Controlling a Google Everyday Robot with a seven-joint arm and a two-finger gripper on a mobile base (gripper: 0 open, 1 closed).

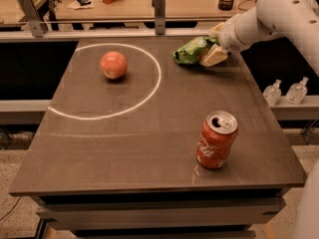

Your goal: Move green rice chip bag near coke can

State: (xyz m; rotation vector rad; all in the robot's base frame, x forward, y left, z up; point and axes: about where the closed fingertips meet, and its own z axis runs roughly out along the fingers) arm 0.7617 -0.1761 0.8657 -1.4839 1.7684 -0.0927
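My gripper [215, 54] is at the far right of the table [124, 148], right against the right end of the green bag [190, 51]. I cannot tell how far open it is, or whether it holds the bag. The bag lies flat there. The can [216, 140] stands upright front right, well apart. An apple [113, 65] sits inside the chalk circle [155, 86].

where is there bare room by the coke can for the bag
Bare table left of the coke can, below the white ring, and between can and green rice chip bag. Crowded far right, where the pincer is at the bag.
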